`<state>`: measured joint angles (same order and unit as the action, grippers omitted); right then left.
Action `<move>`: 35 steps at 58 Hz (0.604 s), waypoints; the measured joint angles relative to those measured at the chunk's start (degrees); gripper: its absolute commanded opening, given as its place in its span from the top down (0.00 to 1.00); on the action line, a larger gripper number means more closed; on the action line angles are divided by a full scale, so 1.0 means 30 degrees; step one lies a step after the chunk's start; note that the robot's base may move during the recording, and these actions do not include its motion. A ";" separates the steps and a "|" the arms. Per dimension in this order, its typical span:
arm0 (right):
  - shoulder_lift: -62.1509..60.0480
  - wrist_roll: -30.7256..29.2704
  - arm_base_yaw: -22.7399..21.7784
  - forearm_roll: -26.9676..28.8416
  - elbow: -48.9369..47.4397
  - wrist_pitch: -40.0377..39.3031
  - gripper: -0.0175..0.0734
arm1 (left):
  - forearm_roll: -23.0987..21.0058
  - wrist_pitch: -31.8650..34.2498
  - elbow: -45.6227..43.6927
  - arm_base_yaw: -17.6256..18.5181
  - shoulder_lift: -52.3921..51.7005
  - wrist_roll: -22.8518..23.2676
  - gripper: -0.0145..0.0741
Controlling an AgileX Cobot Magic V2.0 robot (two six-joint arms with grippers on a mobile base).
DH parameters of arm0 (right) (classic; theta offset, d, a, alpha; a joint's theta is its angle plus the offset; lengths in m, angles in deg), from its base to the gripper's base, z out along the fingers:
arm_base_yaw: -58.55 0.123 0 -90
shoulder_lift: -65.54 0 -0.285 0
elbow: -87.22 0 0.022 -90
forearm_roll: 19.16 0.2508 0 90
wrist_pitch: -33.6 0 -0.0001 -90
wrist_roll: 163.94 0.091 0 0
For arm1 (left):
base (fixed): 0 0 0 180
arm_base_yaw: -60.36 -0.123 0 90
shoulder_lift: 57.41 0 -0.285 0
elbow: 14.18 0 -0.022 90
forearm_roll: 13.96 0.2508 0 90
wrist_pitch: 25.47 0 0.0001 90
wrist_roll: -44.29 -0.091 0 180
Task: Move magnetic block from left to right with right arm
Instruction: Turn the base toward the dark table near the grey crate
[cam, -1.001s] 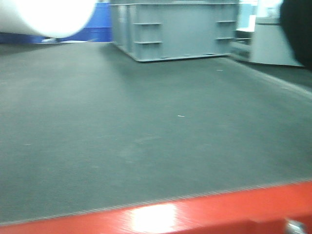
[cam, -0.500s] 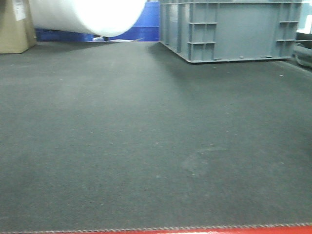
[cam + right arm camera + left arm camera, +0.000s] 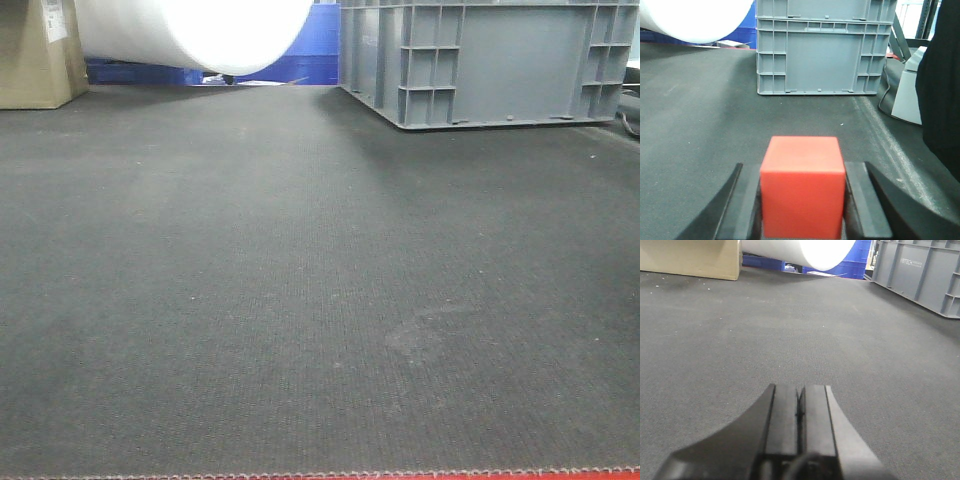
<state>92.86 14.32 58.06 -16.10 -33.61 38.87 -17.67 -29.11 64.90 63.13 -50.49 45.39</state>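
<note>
In the right wrist view the red magnetic block point(image 3: 802, 185) sits squarely between the two black fingers point(image 3: 747, 205) of my right gripper point(image 3: 802, 202), which is shut on its left and right faces. Whether the block rests on the dark mat or hangs above it cannot be told. My left gripper point(image 3: 800, 405) shows in the left wrist view, low over the mat, its two pads pressed together with nothing between them. Neither gripper nor the block appears in the front view.
A grey plastic crate point(image 3: 820, 47) stands ahead of the right gripper, also seen as the grey crate point(image 3: 485, 60) at back right. A white roll point(image 3: 195, 30), a cardboard box point(image 3: 35, 55) and blue crates point(image 3: 315, 45) line the far edge. A black cable point(image 3: 885, 95) lies at right.
The front view has swung leftward: the grey crate slid right, the cardboard box came into sight, and the red band along the bottom edge shrank to a thin line.
</note>
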 measured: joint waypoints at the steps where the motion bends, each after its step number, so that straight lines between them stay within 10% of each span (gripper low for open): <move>1: 0.0000 0.0000 0.0000 0.0000 0.0000 0.0000 0.45 | 0.0000 0.0000 0.0000 0.0000 0.0000 0.0000 0.97; 35: 0.0000 0.0000 0.0000 0.0000 0.0000 0.0000 0.45 | 0.0000 0.0000 0.0000 0.0000 0.0000 0.0000 0.97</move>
<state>92.86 14.32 58.06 -16.10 -33.61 38.87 -17.67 -29.11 64.90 63.13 -50.49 45.39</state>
